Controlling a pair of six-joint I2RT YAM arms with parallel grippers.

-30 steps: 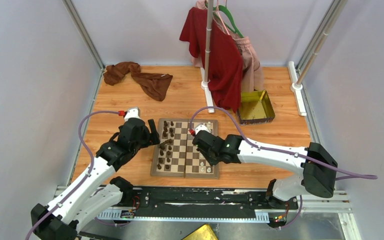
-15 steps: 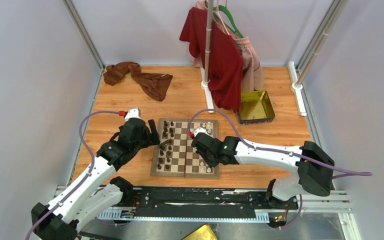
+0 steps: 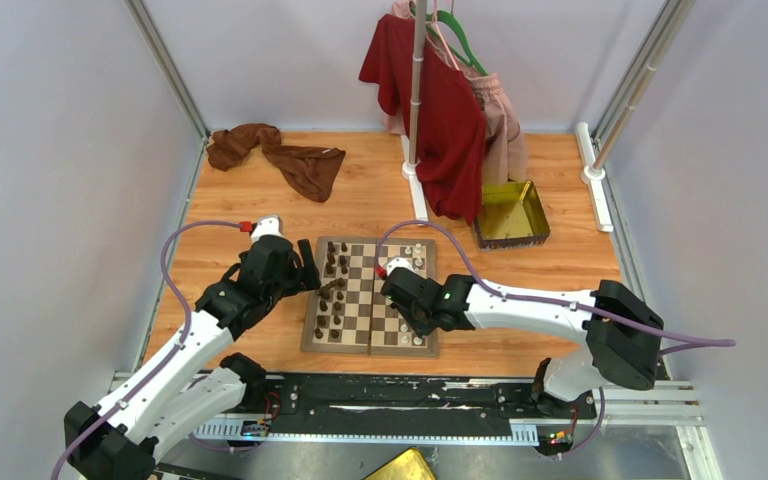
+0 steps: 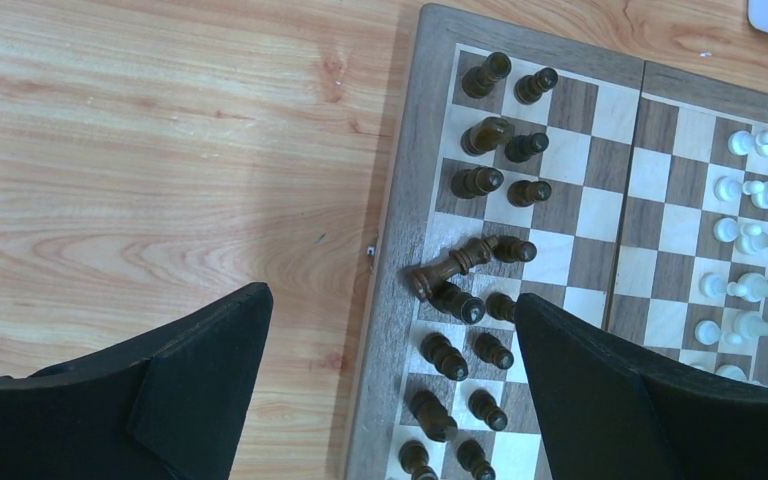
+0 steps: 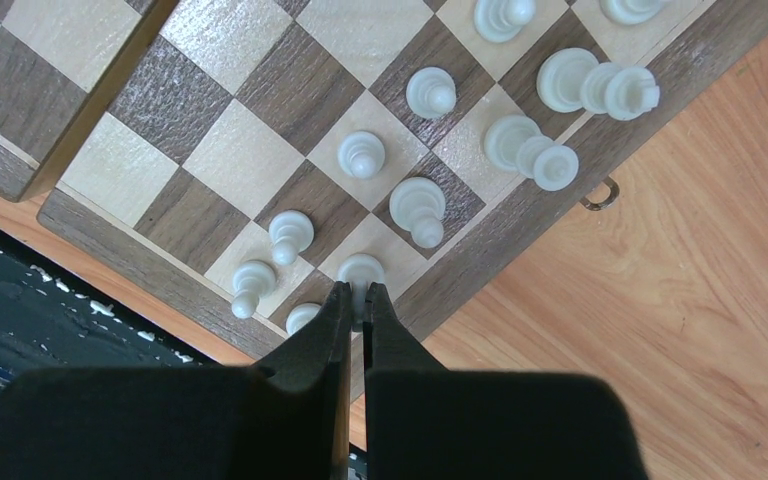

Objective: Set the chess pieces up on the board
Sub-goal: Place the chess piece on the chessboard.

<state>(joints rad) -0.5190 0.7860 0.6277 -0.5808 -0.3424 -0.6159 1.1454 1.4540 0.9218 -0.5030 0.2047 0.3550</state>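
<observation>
The board (image 3: 365, 301) lies on the wooden table between my two arms. Dark brown chess pieces (image 4: 490, 180) stand in two files along its left side, and one dark piece (image 4: 450, 268) lies toppled against the border. Cream-white chess pieces (image 5: 418, 205) stand along the right side. My left gripper (image 4: 392, 295) hangs open above the board's left edge with nothing between its fingers; it also shows from above (image 3: 305, 275). My right gripper (image 5: 358, 295) is shut on a white piece (image 5: 361, 268) over the board's near right corner.
A gold metal tray (image 3: 510, 213) sits at the back right. A brown cloth (image 3: 280, 155) lies at the back left. Red and pink garments (image 3: 445, 115) hang from a stand behind the board. A white post base (image 3: 592, 172) stands at the right edge.
My right arm has shifted slightly left and nearer over the board's right half, still shut. The left arm has barely moved.
</observation>
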